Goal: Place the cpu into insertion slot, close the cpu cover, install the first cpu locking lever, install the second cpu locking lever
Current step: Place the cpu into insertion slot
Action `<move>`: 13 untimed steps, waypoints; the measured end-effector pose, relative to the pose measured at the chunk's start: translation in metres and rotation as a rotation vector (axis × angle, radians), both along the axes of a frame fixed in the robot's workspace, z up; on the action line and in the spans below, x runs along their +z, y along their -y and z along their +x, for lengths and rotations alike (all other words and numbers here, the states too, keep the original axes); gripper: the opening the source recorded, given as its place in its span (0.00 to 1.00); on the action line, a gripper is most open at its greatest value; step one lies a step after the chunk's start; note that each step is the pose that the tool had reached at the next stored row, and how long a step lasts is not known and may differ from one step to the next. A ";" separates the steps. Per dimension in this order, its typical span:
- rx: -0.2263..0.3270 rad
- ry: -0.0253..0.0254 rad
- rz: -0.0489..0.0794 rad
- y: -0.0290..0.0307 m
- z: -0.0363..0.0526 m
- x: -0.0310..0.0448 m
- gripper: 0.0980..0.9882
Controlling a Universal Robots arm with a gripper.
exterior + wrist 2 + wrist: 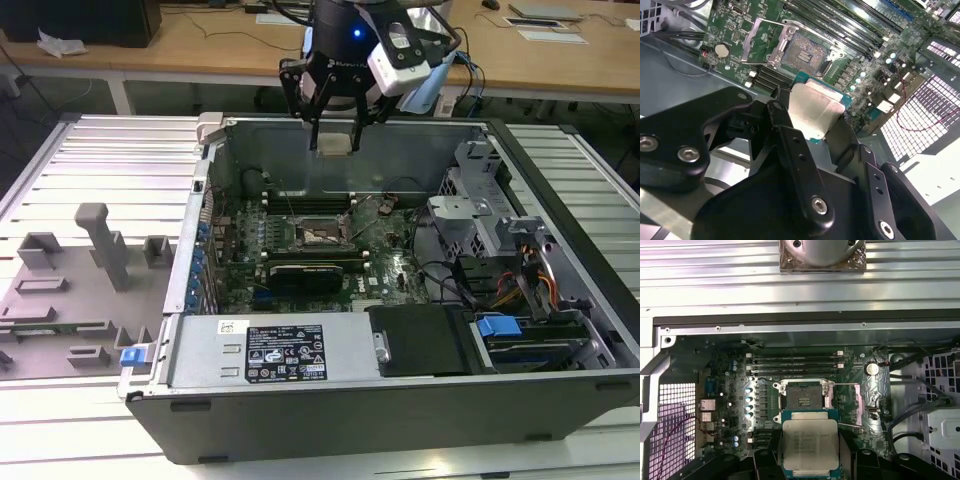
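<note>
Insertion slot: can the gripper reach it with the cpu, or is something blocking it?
Probably yes. The gripper holds the cpu above the open case, the cpu cover is swung up off the insertion slot, and nothing lies between them.

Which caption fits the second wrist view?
Gripper holding the chip, with the open socket on the green board beyond.

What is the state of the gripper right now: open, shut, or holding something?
The gripper is shut on the cpu, held in the air above the case; the insertion slot is empty.
</note>
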State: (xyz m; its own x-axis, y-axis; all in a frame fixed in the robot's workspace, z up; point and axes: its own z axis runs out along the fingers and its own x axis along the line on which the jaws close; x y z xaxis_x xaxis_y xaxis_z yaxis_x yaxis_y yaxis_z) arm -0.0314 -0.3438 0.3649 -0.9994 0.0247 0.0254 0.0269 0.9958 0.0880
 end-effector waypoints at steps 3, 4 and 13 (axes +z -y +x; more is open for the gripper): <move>0.000 0.0000 -0.002 0.0000 0.0000 -0.0020 0.50; 0.000 0.0000 -0.003 0.0000 0.0000 -0.0028 0.50; 0.000 0.0000 -0.015 0.0000 0.0000 -0.0085 0.50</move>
